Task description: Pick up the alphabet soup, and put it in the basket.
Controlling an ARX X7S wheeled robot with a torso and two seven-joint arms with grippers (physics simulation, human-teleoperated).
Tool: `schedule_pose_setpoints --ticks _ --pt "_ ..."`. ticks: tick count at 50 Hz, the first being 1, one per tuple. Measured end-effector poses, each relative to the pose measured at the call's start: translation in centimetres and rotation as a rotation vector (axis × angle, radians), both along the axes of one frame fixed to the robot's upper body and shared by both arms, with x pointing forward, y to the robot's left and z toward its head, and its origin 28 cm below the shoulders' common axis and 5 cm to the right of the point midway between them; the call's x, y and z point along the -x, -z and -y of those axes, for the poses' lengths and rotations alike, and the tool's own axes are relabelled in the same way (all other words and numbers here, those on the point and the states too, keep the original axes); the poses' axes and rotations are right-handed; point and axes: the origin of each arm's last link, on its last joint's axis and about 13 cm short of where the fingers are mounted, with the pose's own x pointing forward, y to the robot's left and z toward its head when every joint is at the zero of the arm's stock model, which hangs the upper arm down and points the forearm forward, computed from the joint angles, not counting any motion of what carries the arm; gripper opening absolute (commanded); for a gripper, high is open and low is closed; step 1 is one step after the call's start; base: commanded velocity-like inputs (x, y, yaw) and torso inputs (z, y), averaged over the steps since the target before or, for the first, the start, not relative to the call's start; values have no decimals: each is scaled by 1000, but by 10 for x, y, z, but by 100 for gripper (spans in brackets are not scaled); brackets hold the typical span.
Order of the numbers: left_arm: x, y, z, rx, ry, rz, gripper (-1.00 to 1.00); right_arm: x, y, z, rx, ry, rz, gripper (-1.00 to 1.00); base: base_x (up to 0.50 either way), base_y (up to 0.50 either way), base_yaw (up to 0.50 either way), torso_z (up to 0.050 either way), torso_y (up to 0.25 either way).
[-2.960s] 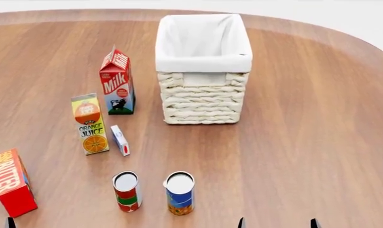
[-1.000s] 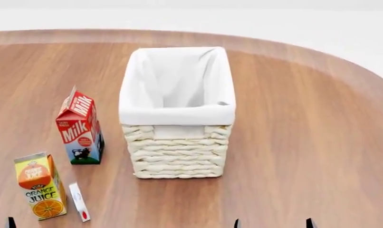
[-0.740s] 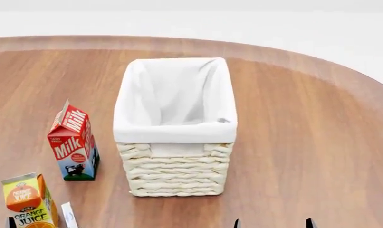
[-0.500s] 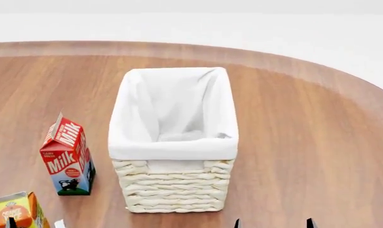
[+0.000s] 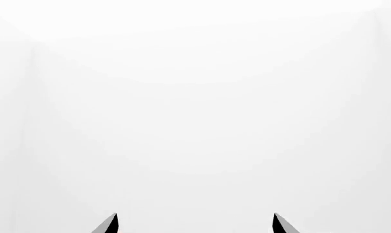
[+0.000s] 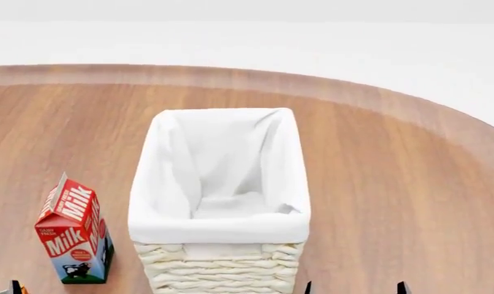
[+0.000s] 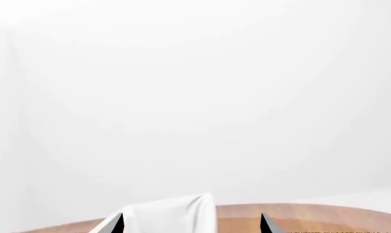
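**Head view tilting up, soup can dropping out of frame**

Basket (image 6: pixel 220 202) is now sitting at lower centre of the head view, having slid down from the upper centre; milk carton (image 6: pixel 73 231) is sitting at lower left on the counter (image 6: pixel 394 184); alphabet soup is no longer showing in any view, so no grasp is starting yet; left claw (image 5: pixel 194 224) and right claw (image 7: pixel 191 224) are showing tips spread apart, holding nothing; judging the camera needs to come back down to the can.

1. I see the basket (image 6: pixel 220 211) open-topped at centre, nothing over its mouth.
2. The milk carton (image 6: pixel 73 231) stands near its left side.
3. Bare table (image 6: pixel 394 184) lies right of it.
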Motion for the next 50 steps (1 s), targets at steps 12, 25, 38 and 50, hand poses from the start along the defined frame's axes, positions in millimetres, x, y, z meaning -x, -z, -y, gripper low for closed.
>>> schedule_pose_setpoints --ticks 12,25,38,50 --pt "0 0 0 -1 0 -1 100 -1 0 1 -17 4 -4 100 0 0 0 0 0" --pt "0 0 0 0 -3 -1 100 -2 1 4 -4 7 -5 100 0 0 0 0 0" --pt "-1 1 0 -3 -4 -5 100 2 2 20 199 -136 -46 100 0 0 0 0 0" --pt "-1 0 0 -3 -5 -5 100 6 1 30 314 -301 -95 100 0 0 0 0 0"
